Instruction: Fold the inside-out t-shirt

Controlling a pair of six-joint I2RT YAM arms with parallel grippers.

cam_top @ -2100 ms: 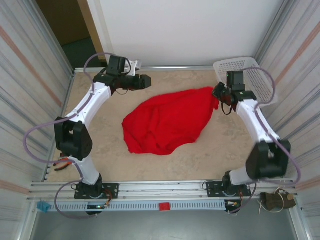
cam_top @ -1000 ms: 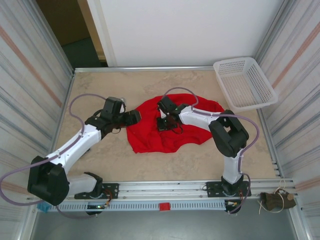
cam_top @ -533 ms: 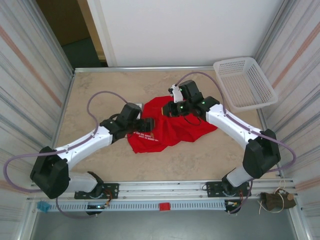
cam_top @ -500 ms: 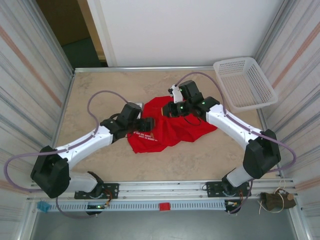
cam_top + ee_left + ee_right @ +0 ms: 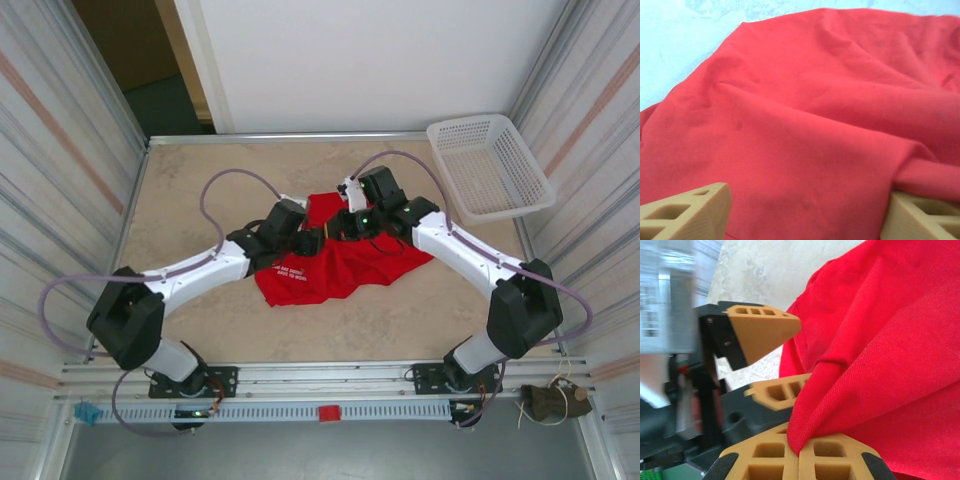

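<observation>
The inside-out t-shirt (image 5: pixel 352 264) lies bunched mid-table, bright red, with small white print (image 5: pixel 291 272) near its left edge. My right gripper (image 5: pixel 345 224) is shut on a fold of the shirt (image 5: pixel 900 340), which comes out pinched between its tan fingertips (image 5: pixel 800 454). My left gripper (image 5: pixel 313 241) sits just left of it, jaws open, its tan fingers (image 5: pixel 760 330) spread beside the held fold. In the left wrist view red cloth (image 5: pixel 815 100) lies between the wide-apart fingers (image 5: pixel 690 215), and nothing is gripped.
A white mesh basket (image 5: pixel 490 165) stands at the back right corner. Bare stone-pattern table (image 5: pixel 200 190) surrounds the shirt. Corrugated walls close in both sides, and a metal rail (image 5: pixel 330 380) runs along the near edge.
My left gripper has moved right and slightly back across the shirt, up against the right gripper. The right gripper has kept its hold and barely shifted in the last half second.
</observation>
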